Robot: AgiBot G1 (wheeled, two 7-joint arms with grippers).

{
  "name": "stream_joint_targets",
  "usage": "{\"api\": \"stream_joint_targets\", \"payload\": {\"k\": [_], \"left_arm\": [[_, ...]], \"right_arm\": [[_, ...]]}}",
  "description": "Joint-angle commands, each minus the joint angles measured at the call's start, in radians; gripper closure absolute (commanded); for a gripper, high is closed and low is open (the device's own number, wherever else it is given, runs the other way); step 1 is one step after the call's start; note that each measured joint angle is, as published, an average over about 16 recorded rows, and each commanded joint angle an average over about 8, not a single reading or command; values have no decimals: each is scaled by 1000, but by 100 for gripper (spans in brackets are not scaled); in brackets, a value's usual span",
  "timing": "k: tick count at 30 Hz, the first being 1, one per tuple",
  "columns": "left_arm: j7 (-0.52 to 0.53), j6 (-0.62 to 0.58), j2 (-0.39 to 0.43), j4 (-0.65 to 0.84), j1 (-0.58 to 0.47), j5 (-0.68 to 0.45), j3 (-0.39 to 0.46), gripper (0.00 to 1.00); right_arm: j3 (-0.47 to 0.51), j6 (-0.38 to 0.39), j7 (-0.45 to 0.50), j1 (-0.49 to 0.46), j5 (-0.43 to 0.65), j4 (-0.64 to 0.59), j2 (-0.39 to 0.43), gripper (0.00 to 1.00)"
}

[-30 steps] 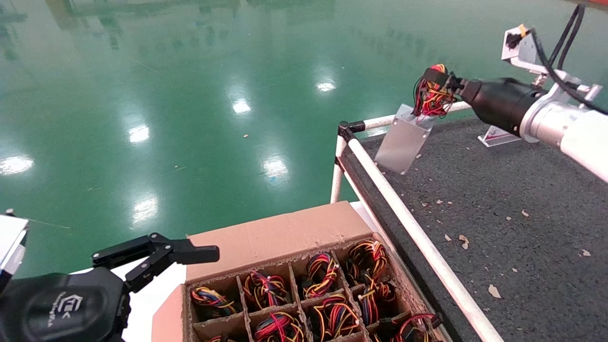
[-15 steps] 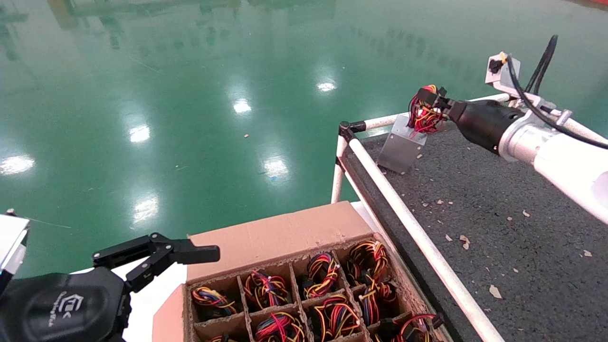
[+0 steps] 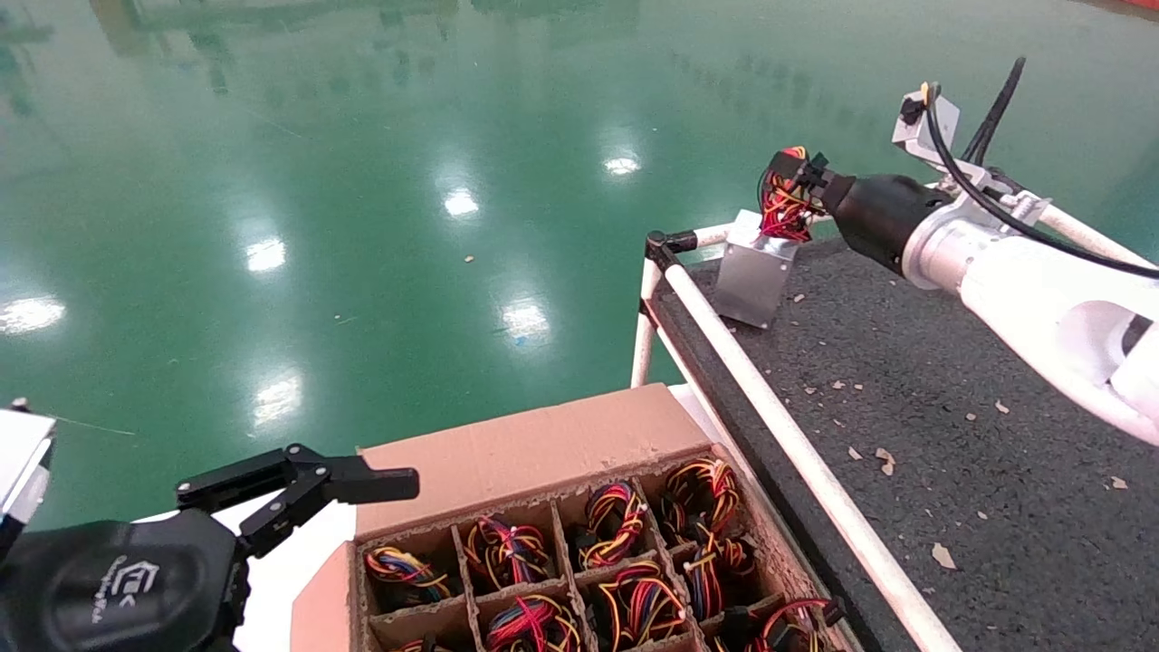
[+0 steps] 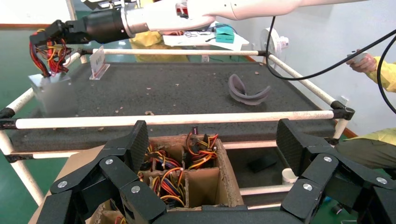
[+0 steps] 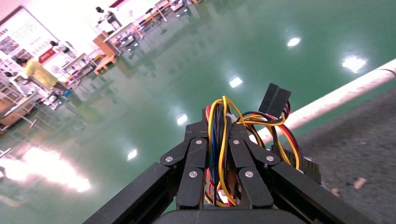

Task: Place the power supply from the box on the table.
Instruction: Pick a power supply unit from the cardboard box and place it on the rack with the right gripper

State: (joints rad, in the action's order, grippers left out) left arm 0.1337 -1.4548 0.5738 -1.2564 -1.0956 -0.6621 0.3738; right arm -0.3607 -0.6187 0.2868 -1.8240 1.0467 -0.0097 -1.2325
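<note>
Setting the power supply (image 3: 753, 276) down well means the right end effector (image 3: 790, 195), pinching its wires at the frame's upper right, lowers it flat onto the surface (image 3: 951, 380) before letting go.

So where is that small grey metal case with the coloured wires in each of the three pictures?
Head view: grey metal case hangs at the dark speckled table's far corner, wires pinched by the right gripper.
Left wrist view: case upper left.
Right wrist view: only its wires show.
Shared landmark: white pipe rail.
</note>
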Motion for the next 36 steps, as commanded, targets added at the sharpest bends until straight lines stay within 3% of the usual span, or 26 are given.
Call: {"api": "stream_joint_targets", "payload": {"k": [1,13,14,20,22,36], "left_arm": [[0,0,0,0,0,0,0,0],[0,0,0,0,0,0,0,0],[0,0,0,0,0,0,0,0],[0,0,0,0,0,0,0,0],[0,0,0,0,0,0,0,0],[0,0,0,0,0,0,0,0]], "right_arm": [[1,3,6,-3,-2,2,-7,100],[-11,37,33,10,16,-15,-33,99],[-14,44,34,12,20,-17,-34,93],[-26,80,41,16,37,-23,-40,18],[-28,86,42,16,39,-23,-41,1],[-28,83,41,16,40,-23,-40,0]]}}
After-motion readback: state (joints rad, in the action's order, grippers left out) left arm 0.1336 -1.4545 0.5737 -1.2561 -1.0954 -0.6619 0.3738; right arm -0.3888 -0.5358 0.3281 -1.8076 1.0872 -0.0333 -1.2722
